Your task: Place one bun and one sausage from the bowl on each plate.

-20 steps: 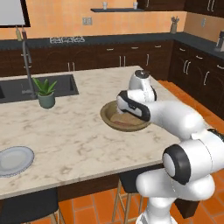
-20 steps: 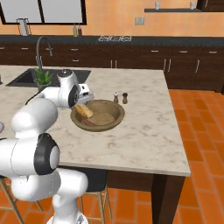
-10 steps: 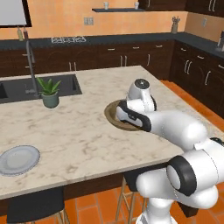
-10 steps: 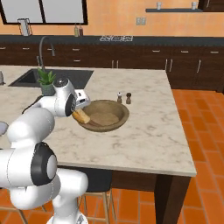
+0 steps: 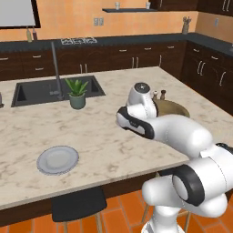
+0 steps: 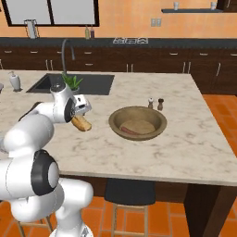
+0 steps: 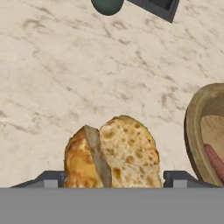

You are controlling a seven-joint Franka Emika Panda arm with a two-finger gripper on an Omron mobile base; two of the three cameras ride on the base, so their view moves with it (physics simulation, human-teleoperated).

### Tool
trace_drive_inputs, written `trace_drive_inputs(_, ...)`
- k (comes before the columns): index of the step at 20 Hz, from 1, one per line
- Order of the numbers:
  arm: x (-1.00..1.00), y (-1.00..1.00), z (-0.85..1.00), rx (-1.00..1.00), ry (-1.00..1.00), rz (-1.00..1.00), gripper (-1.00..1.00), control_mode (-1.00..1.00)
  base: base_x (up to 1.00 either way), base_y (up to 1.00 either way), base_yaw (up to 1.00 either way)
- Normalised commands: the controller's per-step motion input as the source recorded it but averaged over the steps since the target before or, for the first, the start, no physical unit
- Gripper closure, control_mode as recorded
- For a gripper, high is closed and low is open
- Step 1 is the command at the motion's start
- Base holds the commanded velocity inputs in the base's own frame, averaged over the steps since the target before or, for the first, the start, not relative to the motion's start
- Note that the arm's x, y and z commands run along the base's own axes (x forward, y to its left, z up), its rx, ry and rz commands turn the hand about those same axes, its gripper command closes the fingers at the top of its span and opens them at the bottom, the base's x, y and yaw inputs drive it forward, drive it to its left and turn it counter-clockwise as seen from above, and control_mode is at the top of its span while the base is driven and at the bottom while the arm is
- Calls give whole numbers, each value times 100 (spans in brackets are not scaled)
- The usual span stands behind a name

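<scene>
My gripper (image 6: 79,118) is shut on a golden-tan bun (image 6: 82,123) and holds it just above the marble counter, left of the bowl (image 6: 138,122). In the hand view the bun (image 7: 111,155) sits between the two fingertips (image 7: 48,178), with the bowl's rim (image 7: 196,127) at the right. A reddish sausage (image 6: 129,130) lies in the bowl; the hand view catches the sausage (image 7: 215,159) too. One light-grey plate (image 5: 58,159) lies near the counter's front left edge, well left of the gripper (image 5: 123,119). The arm partly hides the bowl (image 5: 175,108).
A potted plant (image 5: 77,93) stands by the sink (image 5: 38,89) with its tall faucet (image 5: 56,68). Salt and pepper shakers (image 6: 155,103) stand behind the bowl. A soap dispenser (image 6: 15,82) is at the far left. A stool (image 6: 128,190) is under the counter's front edge.
The base has driven, shifting both base views. The arm lifted the bun out of the bowl and carried it left over the bare counter, toward the plate's side.
</scene>
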Motion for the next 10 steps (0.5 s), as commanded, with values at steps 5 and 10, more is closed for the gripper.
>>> trace_drive_inputs(5, 0, 0, 0, 0, 0, 0, 100, -100, 0, 0, 0)
trace_drive_inputs(10, 8, 80, -9, 0, 0, 14, 100, -100, 0, 0, 0)
